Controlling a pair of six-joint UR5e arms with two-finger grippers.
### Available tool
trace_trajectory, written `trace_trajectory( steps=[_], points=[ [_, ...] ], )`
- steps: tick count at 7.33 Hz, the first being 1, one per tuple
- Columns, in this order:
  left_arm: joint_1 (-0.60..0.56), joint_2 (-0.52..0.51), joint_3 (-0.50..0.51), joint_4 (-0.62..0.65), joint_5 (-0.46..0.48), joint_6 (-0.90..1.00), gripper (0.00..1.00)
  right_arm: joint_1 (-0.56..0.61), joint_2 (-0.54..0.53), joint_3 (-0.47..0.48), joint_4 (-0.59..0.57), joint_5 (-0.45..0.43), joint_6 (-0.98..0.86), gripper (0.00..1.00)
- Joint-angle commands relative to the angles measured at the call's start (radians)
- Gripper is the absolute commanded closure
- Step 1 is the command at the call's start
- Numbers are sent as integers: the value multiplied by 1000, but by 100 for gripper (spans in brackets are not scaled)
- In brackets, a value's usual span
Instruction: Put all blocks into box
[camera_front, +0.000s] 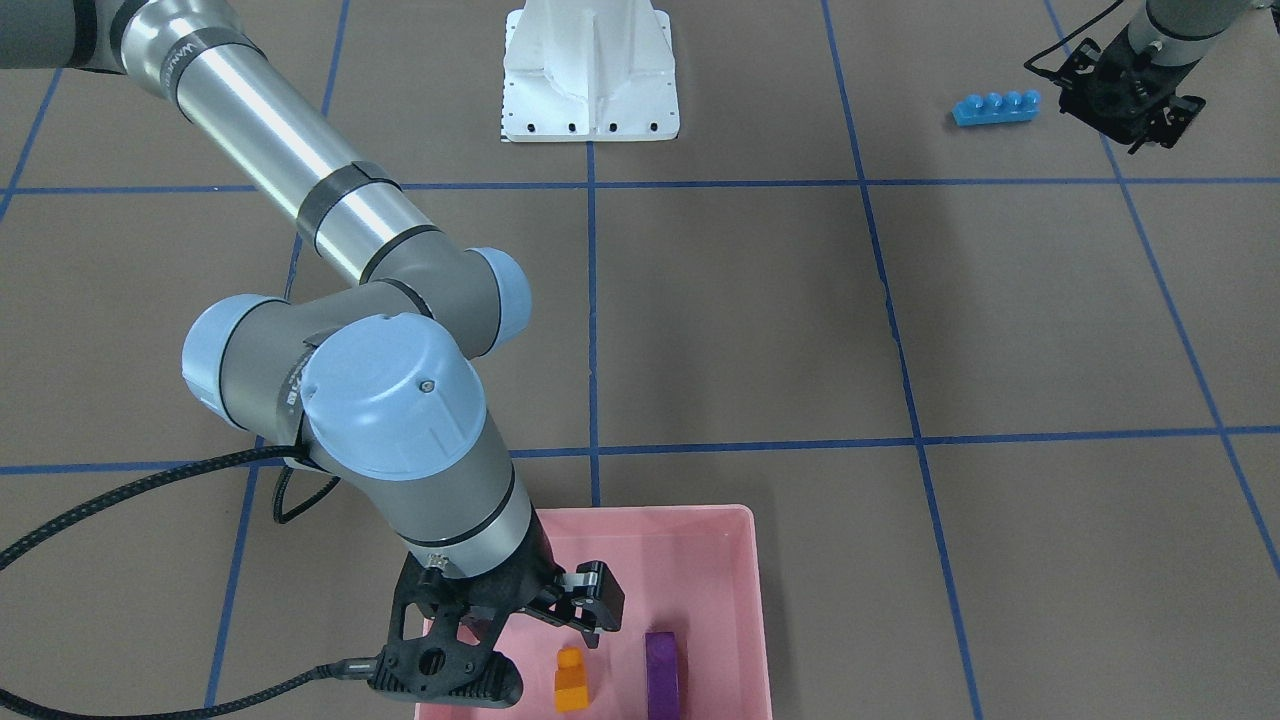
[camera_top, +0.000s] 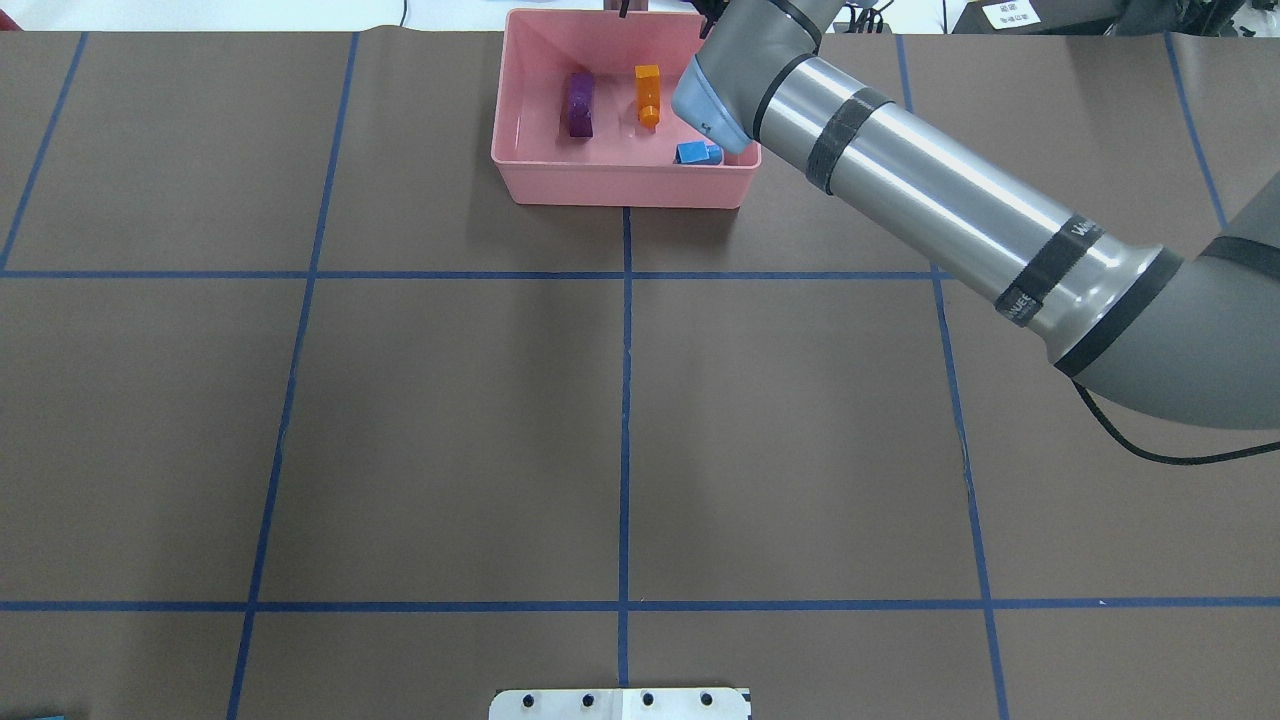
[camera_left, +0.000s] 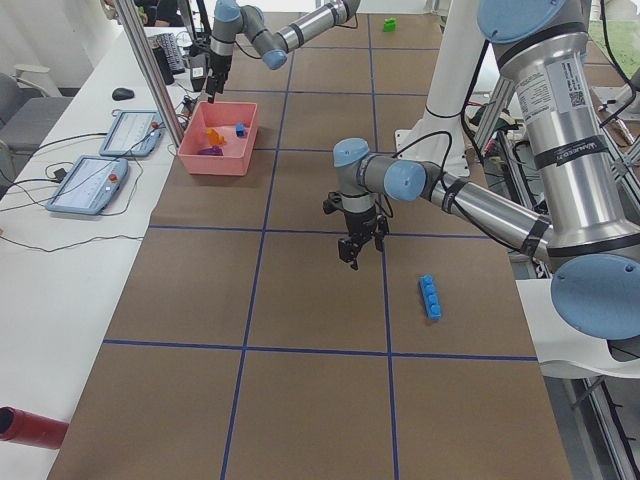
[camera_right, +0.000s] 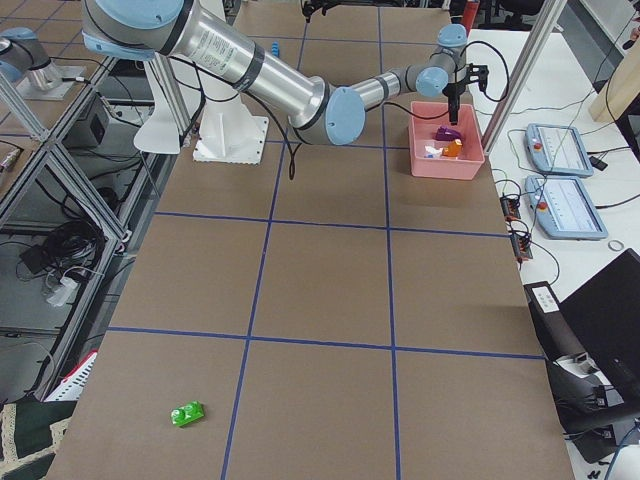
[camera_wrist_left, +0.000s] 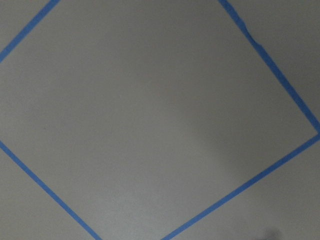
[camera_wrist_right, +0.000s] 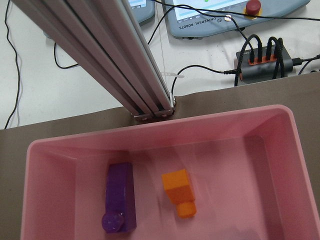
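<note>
Exterior views: purple block (camera_top: 581, 104), orange block (camera_top: 648, 95), small blue block (camera_top: 697, 153) lie in the box (camera_top: 620, 190) under the right gripper (camera_front: 575, 615), which looks released (half hidden); left gripper (camera_front: 1140, 112) hangs spread beside the long blue block (camera_front: 996, 107) on the table (camera_top: 450, 420), likely staged for pickup; green block (camera_right: 187, 412) well apart.

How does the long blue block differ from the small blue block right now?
The long blue block shows four studs in a row; the small blue block is clearly shorter. The long blue block lies on the bare table, outside the box; the small blue block sits inside the box, in the corner nearest the robot's right. Both are blue plastic bricks.
</note>
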Motion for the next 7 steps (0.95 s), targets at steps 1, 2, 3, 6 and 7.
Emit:
trace_trajectory(
  steps=[1,2,3,6,7],
  points=[
    [188,177,5,-267,73,-199,0,30,-38,40,-13,42,-24,0],
    [303,239,8,-372,133,-296,0,34,-58,78,-48,44,-34,0],
    [410,239,11,-382,149,-400,0,61,-87,150,-135,65,-57,0],
    [641,241,11,-409,227,-585,0,96,-176,478,-681,96,-321,0],
    [666,252,15,-409,230,-585,0,103,-184,554,-876,96,-422,0]
  ],
)
